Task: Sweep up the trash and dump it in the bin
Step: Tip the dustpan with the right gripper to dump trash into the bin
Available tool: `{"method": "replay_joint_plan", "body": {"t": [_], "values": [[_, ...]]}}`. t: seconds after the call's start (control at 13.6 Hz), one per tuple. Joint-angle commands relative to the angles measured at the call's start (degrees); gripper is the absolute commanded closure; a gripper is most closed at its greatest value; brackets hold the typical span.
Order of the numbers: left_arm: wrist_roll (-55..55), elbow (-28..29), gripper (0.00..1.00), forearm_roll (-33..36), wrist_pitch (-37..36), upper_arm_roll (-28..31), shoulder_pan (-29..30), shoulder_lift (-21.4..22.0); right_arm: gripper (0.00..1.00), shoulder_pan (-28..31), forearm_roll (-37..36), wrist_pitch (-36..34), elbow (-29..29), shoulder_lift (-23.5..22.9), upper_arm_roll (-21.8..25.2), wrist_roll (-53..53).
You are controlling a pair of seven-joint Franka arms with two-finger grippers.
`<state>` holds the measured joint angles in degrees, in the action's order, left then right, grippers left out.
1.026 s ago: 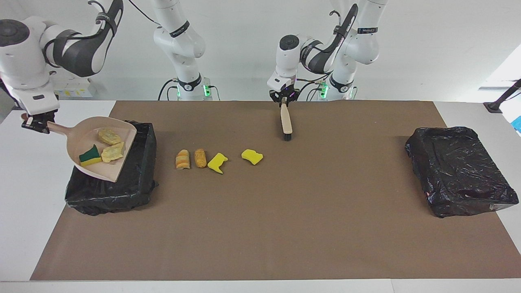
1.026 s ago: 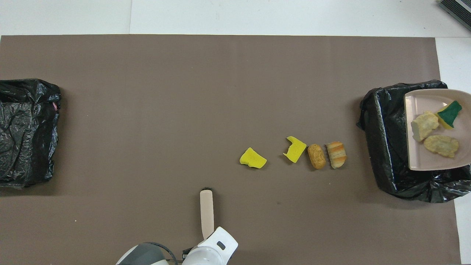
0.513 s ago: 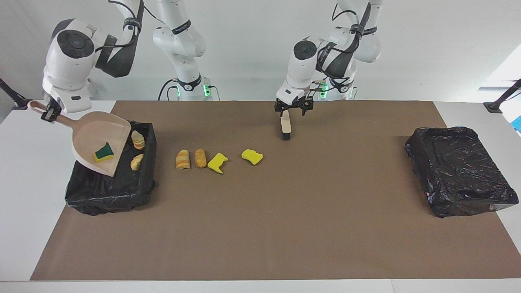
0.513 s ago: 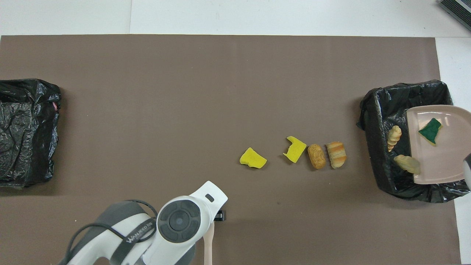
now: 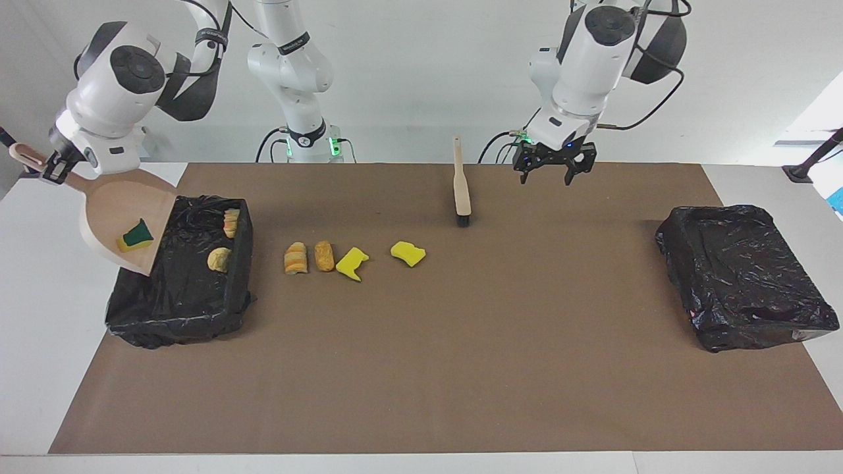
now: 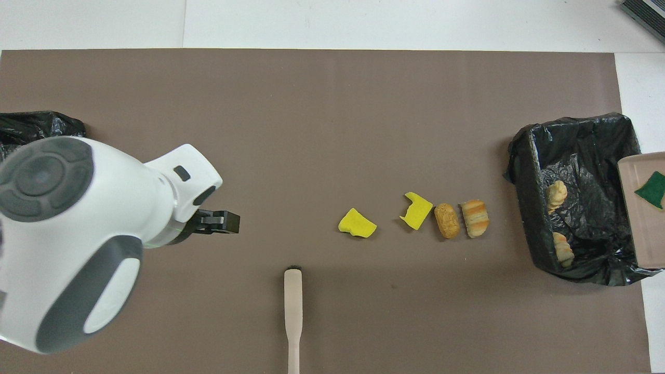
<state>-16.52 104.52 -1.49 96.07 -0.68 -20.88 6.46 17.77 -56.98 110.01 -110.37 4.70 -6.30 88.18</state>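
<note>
My right gripper [image 5: 47,168] is shut on the handle of the beige dustpan [image 5: 115,217], which is tilted over the black-lined bin [image 5: 178,299] at the right arm's end. A green-and-yellow sponge bit [image 5: 136,236] still lies on the pan [image 6: 641,218]. Two bread-like chunks [image 5: 230,221] [image 5: 218,259] lie in the bin [image 6: 535,208]. On the mat beside the bin lie two bread chunks [image 5: 296,257] [image 5: 323,255] and two yellow sponge bits [image 5: 352,263] [image 5: 407,253]. The beige brush [image 5: 462,187] lies flat on the mat. My left gripper [image 5: 553,172] is open, empty and raised over the mat, beside the brush.
A second black-lined bin [image 5: 744,276] stands at the left arm's end of the brown mat [image 5: 461,368]. In the overhead view my left arm [image 6: 78,234] covers most of that bin [image 6: 47,120]. The brush [image 6: 293,306] lies nearer to the robots than the scraps.
My left gripper let go of the brush, rose and moved toward the left arm's end. My right gripper tilted the dustpan more steeply; two bread chunks slid into the bin.
</note>
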Motion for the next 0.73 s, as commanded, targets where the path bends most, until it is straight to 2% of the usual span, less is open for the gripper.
{"method": "replay_joint_plan", "body": {"t": [0.0,0.22,0.44,0.66], "values": [[3.15,-4.67,0.0,0.09,-3.08,-0.55,5.39,-1.01,1.0,-4.14,-5.57,-3.56,-0.98,1.45,-0.29,-3.16],[11.02,-13.0,0.0,0.26,-8.77,-0.55,11.89,-2.59,1.0,-5.72,-6.91,-8.04,-1.07,1.98,-0.29,-8.17],[16.43,-15.93,0.0,0.52,-11.52,-0.55,13.76,-3.3,1.0,-5.38,-4.82,-9.99,-0.72,2.94,-0.03,-10.22],[16.43,-16.01,0.0,0.52,-11.61,-0.72,13.85,-3.21,1.0,-6.35,8.34,-13.84,1.9,2.86,-0.2,-11.36]]}}
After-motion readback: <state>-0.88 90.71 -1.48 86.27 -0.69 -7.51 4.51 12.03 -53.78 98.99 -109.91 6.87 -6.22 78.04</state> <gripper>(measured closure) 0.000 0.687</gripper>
